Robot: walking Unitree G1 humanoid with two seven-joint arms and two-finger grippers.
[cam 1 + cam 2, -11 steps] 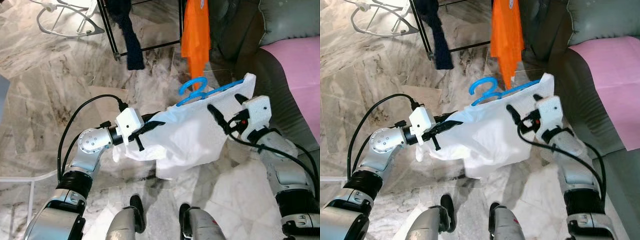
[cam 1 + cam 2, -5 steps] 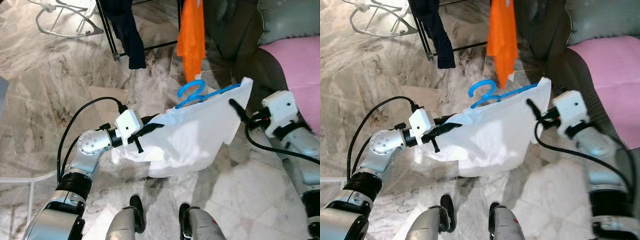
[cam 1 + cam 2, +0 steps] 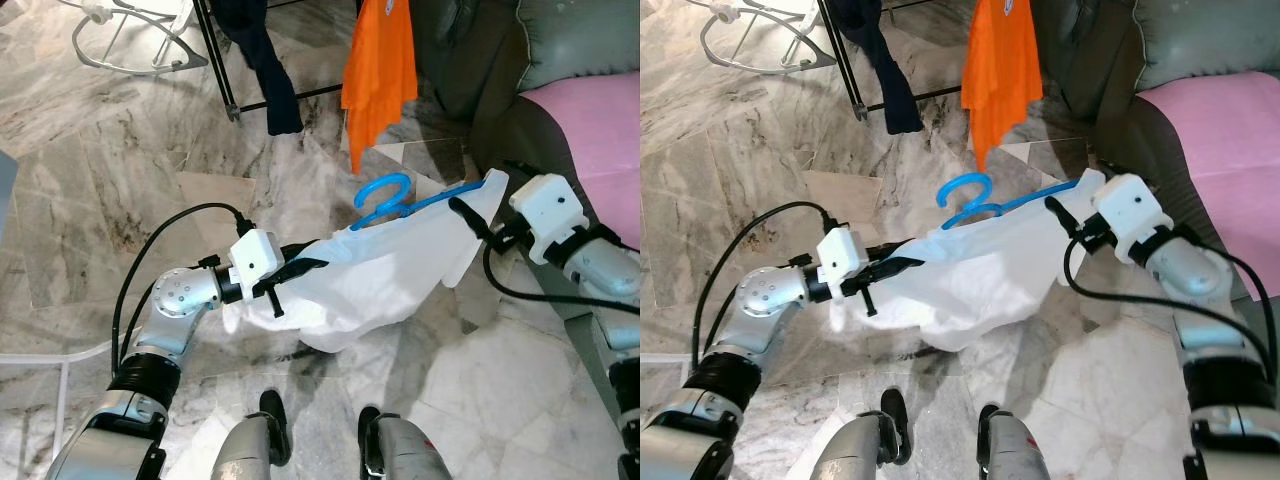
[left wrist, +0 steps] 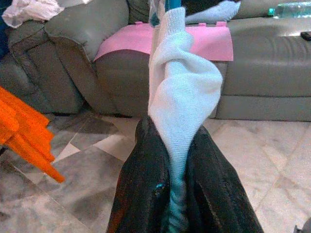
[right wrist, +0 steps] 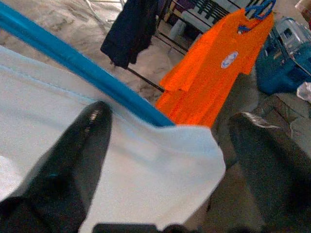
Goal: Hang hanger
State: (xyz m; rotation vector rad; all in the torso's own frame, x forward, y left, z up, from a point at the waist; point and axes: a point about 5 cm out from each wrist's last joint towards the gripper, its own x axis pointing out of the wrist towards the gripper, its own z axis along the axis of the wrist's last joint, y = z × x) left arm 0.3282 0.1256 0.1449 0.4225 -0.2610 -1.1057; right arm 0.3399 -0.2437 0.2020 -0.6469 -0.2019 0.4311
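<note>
A white shirt (image 3: 385, 275) is draped on a blue hanger (image 3: 388, 197), held level above the floor between my arms. My left gripper (image 3: 305, 268) is shut on the shirt's left end; the left wrist view shows its fingers (image 4: 141, 194) pinching bunched white cloth (image 4: 182, 107) over the blue bar. At the shirt's right corner my right gripper (image 3: 466, 213) is open. Its fingers (image 5: 73, 160) stand astride the white corner (image 5: 160, 165) and the blue bar (image 5: 82, 68). The hanger's hook points toward the clothes rack (image 3: 228, 85).
An orange shirt (image 3: 380, 65) and a dark garment (image 3: 265, 55) hang from the black rack ahead. A grey sofa with a pink cover (image 3: 600, 130) is on the right. A white frame base (image 3: 120, 50) lies far left on the marble floor.
My right gripper drew back from the shirt's front to its right corner. The shirt now hangs lower and flatter, the left arm has dropped a little, and the orange shirt has swung left.
</note>
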